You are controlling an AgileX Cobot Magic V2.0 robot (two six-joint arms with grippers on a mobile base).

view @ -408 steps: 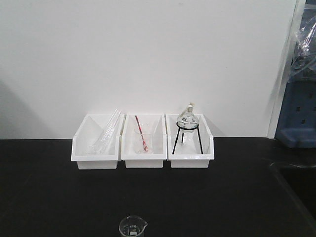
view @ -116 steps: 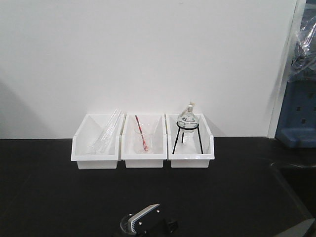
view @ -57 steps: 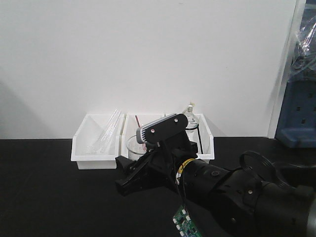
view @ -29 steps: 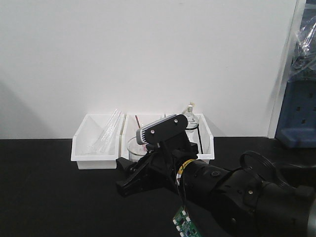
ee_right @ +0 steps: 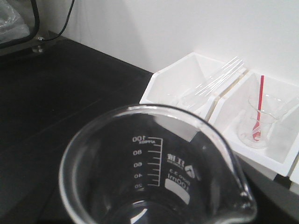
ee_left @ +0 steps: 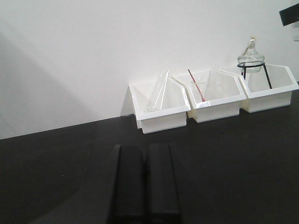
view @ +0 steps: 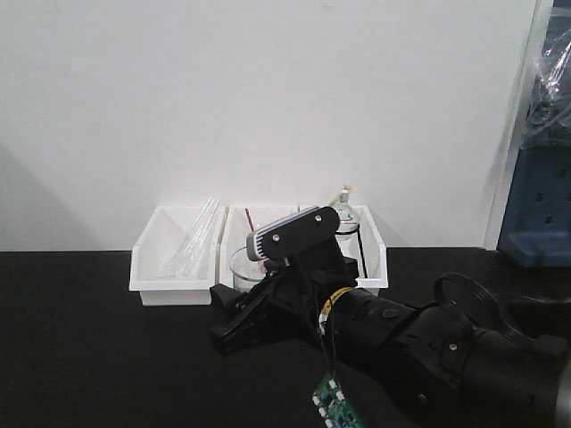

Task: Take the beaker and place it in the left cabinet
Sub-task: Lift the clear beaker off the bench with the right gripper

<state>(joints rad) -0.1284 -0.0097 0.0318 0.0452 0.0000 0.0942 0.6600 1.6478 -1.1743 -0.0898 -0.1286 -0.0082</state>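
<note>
Left gripper: black two-finger left gripper (ee_left: 145, 150), fingers pressed together on nothing, low over the matt black tabletop (ee_left: 243, 154).
Right gripper: black two-finger right gripper (view: 234, 312), closed about the load. Its pads are hidden in the wrist view, so the grip is judged from the glass hanging clear of the tabletop.
Load: small clear glass beaker with white graduation marks (ee_right: 154, 177), upright, empty, spout at 4 o'clock in the wrist view.
Step in hand: carrying to the shelf, by judgement.
Method: rim level, squeeze constant, slow swing towards 9 o'clock, because glass is slick.
Hazard: three white plastic bins (view: 174, 290) at 12 o'clock of the right gripper. The middle one holds a second beaker with a red rod (ee_right: 258, 122); pass well apart.
Destination: pale grey left cabinet, not made out in any view.
</note>
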